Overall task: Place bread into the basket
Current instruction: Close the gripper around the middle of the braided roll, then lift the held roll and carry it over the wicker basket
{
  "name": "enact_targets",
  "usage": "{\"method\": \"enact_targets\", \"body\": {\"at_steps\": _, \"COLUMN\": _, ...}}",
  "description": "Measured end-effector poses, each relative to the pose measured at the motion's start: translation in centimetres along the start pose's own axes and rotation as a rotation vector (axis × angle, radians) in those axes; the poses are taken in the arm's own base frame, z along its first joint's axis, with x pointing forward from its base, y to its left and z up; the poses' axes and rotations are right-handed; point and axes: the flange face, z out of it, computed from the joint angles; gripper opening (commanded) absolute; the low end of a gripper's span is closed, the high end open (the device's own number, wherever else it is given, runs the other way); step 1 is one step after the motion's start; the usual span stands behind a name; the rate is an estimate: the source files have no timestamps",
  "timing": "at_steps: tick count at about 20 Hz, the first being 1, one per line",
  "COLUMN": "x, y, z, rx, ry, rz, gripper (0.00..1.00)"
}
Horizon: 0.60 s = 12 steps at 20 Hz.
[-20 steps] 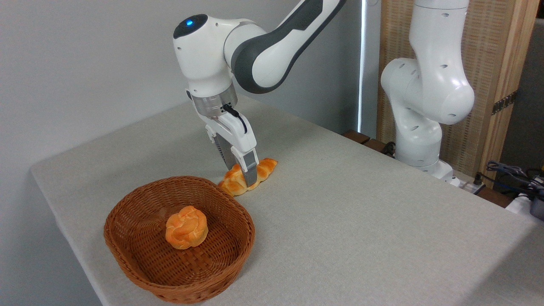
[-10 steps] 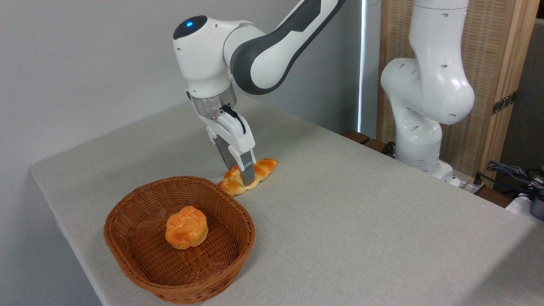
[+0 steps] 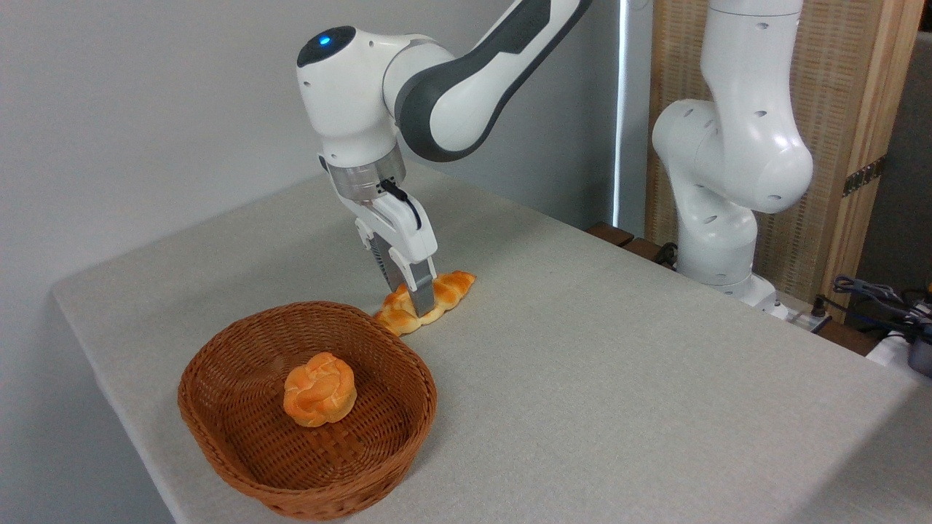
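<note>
The bread (image 3: 453, 284), a golden braided loaf, lies on the grey table just behind the far rim of the basket (image 3: 431, 397), an oval brown wicker one. My gripper (image 3: 416, 306) points down onto the loaf's middle, its fingers squeezed against both sides of the loaf. The loaf still rests on the table surface; its centre is hidden behind the near finger.
A small round knotted orange bun (image 3: 320, 388) sits inside the basket. The arm's white base (image 3: 717, 189) stands at the back right by a wooden screen. Cables (image 3: 877, 292) lie at the right edge. The table (image 3: 626, 378) edge runs close on the basket's left.
The fingers, spread wide around the loaf a second ago, have drawn together and now pinch its middle. The loaf and basket have not shifted.
</note>
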Motion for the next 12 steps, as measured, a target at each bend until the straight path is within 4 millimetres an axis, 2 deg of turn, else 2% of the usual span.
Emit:
{"method": "enact_targets", "body": {"at_steps": 3, "x": -0.02, "y": -0.01, "z": -0.04, "rx": 0.005, "ry": -0.002, "rz": 0.003, "gripper": 0.47}}
{"method": "enact_targets", "body": {"at_steps": 12, "x": -0.36, "y": 0.06, "z": -0.99, "rx": 0.016, "ry": 0.007, "rz": 0.005, "gripper": 0.45}}
